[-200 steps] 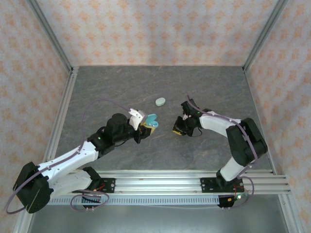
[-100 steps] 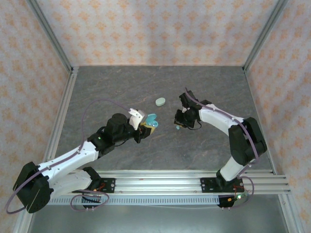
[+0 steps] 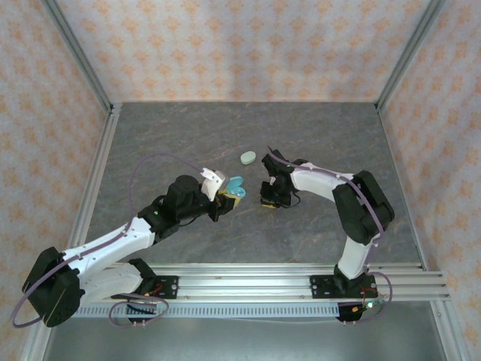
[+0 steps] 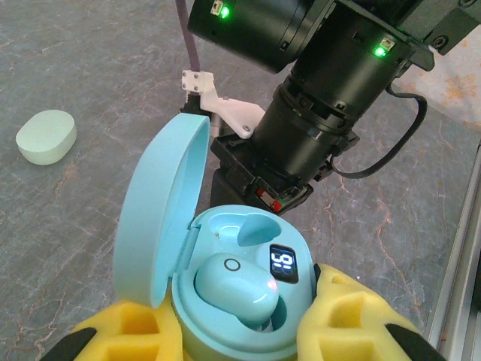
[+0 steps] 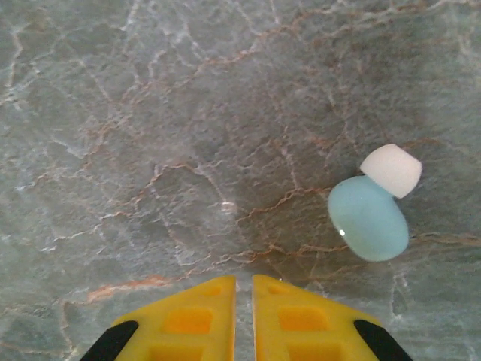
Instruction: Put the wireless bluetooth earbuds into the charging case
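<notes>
My left gripper (image 4: 237,329) (image 3: 225,198) is shut on the pale blue charging case (image 4: 161,218) (image 3: 235,186), which it holds with the lid open. One pale blue earbud (image 4: 237,289) sits in the near socket, and the far socket (image 4: 240,229) is empty. A small display (image 4: 283,262) glows on the case. A second pale blue earbud (image 5: 368,218) with a white tip (image 5: 391,169) lies loose on the table, ahead and to the right of my right gripper (image 5: 243,301) (image 3: 267,201). That gripper's fingers are almost together with nothing between them, low over the table just right of the case.
A closed mint-green case (image 3: 248,157) (image 4: 46,137) lies on the grey marbled table (image 3: 188,135) behind both grippers. The right arm's black wrist (image 4: 323,98) stands close behind the open case. Patterned walls enclose the table on three sides.
My right gripper has swung left and now sits close to the open case. Half a second ago the loose blue earbud lay uncovered on the table. The left arm has held still.
</notes>
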